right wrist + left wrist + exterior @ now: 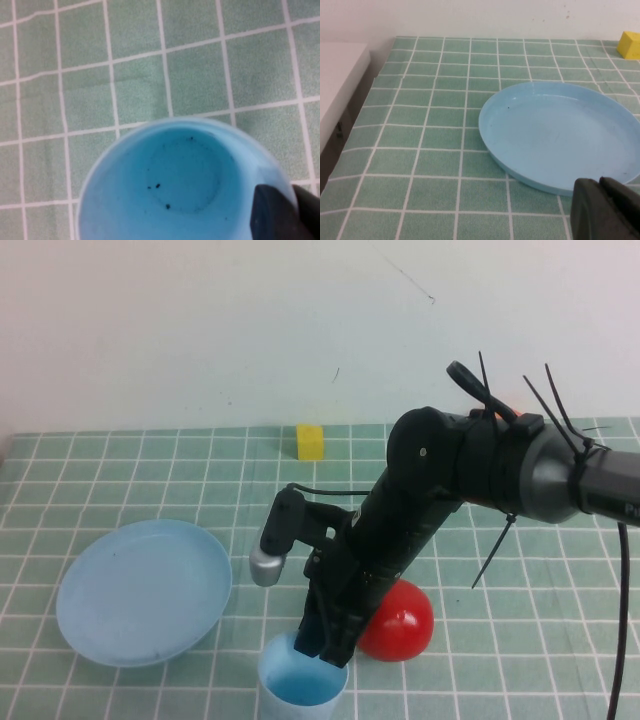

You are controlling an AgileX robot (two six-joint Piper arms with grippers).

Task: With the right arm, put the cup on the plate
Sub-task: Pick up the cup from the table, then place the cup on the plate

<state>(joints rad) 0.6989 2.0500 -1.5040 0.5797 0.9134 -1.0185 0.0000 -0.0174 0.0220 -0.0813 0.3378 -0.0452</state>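
The small light blue cup (300, 687) stands upright at the table's front edge, just left of a red apple. My right gripper (326, 644) reaches down onto its right rim. In the right wrist view one finger (270, 215) is inside the cup (170, 185) and the other is outside, with the rim pinched between them. The light blue plate (145, 590) lies empty on the left, about a cup's width away from the cup. My left gripper (600, 184) is shut and empty, hovering by the near rim of the plate (560, 135); it is out of the high view.
A red apple (405, 625) lies just right of the cup, partly behind the right arm. A yellow block (311, 441) sits at the table's back edge and shows in the left wrist view (630, 45). The table's left edge (365, 95) drops off beyond the plate.
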